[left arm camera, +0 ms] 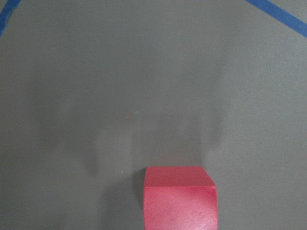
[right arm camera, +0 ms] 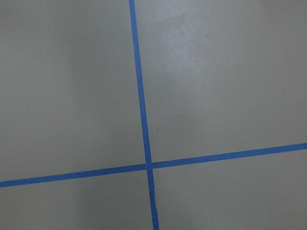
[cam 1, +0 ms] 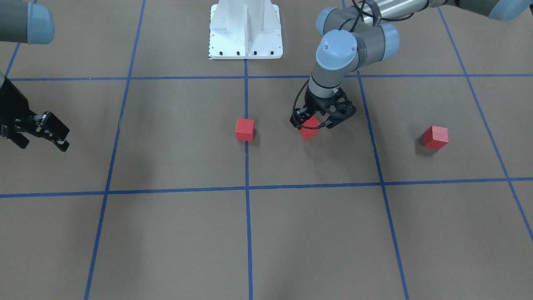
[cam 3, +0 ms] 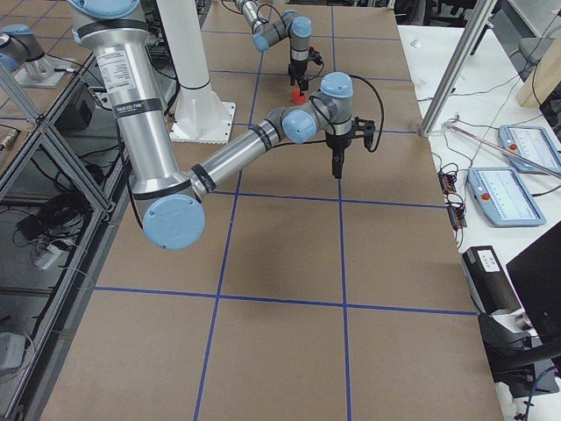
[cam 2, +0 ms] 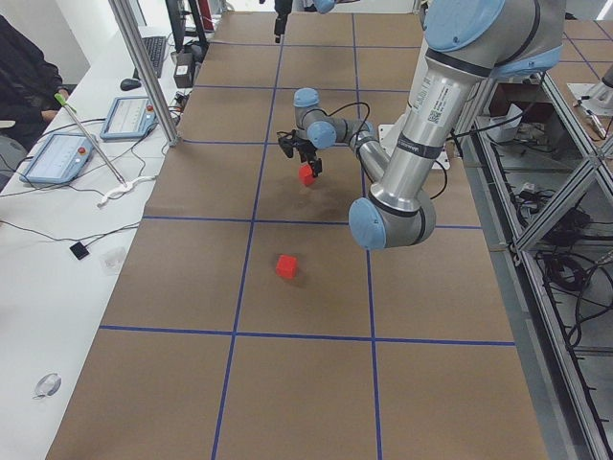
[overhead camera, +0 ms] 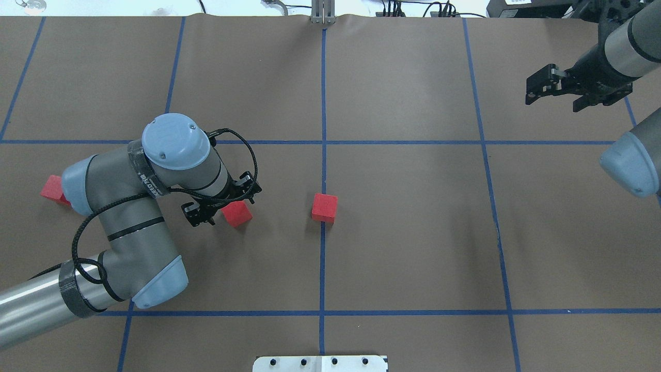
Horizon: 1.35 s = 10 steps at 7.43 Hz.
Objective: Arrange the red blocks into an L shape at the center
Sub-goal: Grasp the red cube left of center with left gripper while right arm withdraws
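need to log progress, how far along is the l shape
One red block sits on the center line. The left gripper straddles a second block; grip unclear. The third block lies far off, untouched. The right gripper hangs open, aside. No L yet.

One block (overhead camera: 325, 207) sits on the mid line (overhead camera: 323, 103), a 2nd block (overhead camera: 237, 214) to its left within the L gripper (overhead camera: 223, 201), a 3rd block (overhead camera: 50, 186) far left (part behind the L arm (overhead camera: 129, 227)), the R gripper (overhead camera: 555, 87) far right, well apart.
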Available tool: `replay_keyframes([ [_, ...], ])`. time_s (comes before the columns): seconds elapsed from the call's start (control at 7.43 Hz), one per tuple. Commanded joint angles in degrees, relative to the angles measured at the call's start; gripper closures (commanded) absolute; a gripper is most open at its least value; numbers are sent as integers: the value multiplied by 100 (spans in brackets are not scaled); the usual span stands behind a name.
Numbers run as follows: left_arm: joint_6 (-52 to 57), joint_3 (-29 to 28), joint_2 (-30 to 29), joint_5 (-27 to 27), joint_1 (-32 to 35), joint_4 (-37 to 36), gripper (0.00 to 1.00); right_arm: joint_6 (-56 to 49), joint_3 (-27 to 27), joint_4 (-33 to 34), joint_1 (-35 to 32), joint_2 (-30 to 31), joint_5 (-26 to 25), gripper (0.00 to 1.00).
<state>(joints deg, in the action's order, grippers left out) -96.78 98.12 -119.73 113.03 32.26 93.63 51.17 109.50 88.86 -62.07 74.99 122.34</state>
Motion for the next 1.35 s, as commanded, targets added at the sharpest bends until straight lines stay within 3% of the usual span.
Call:
replay_keyframes([
  [0.0,2,-258,-86,-9,9,208,1,-2,-8,0,2,-2,-96,1],
  [0.81,169,-452,-77,-220,53,226,6,33,1,0,20,-2,-96,1],
  [0.94,143,-461,-86,-220,44,226,29,33,-8,0,20,-2,-96,1],
  [1.08,134,-461,-86,-220,44,226,76,33,1,0,20,-2,-96,1],
  [1.21,142,-469,-86,-220,35,217,100,33,1,0,20,-2,-87,1],
])
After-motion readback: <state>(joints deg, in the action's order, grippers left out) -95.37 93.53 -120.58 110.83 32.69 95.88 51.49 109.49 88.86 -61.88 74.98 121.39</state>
